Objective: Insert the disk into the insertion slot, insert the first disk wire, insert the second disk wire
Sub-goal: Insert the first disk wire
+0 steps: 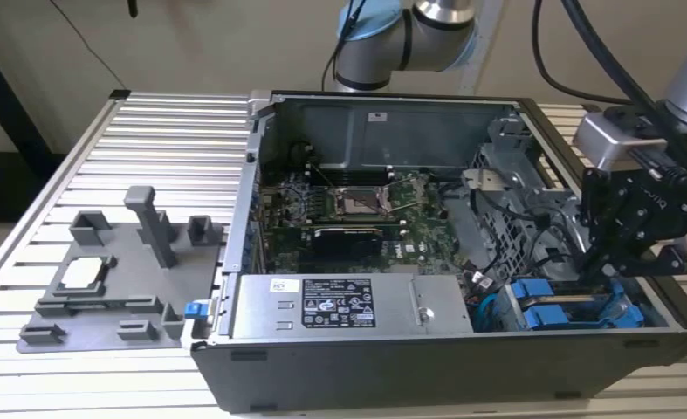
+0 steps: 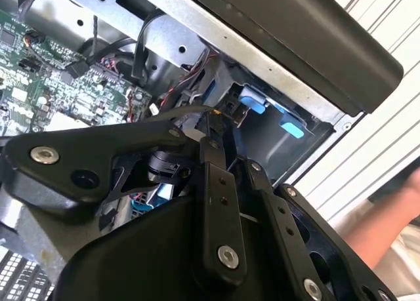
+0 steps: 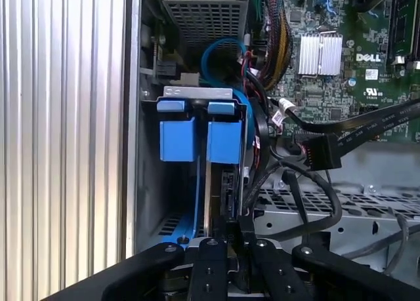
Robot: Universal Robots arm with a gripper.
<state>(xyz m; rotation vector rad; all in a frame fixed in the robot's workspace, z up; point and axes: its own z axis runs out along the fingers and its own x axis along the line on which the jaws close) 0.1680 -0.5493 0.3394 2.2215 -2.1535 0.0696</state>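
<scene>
1. Under everything, a ribbed aluminium table (image 1: 145, 140) runs out to a plain beige wall. A grey fixture plate (image 1: 110, 279) lies on it at the exterior view's left.
2. On the table, the computer case (image 1: 436, 371) lies on its side with its open face up, showing the motherboard (image 1: 343, 209) and the silver power supply (image 1: 355, 305).
3. The gripper (image 3: 230, 232) hangs over the case corner at the exterior view's right. Its jaws are drawn close together.
4. The insertion slot (image 3: 149, 183), a bay of the dark grey cage, has the disk (image 3: 224, 142) seated in it.
5. The disk is a silver-grey drive in a bright blue frame, standing on edge just beside an empty blue caddy. Its long axis runs across the exterior view, with the blue handle end pointing at the power supply.
6. A dark connector (image 2: 220, 115) on a black cable sits between the jaws, seemingly pinched, at the disk's far end.
</scene>
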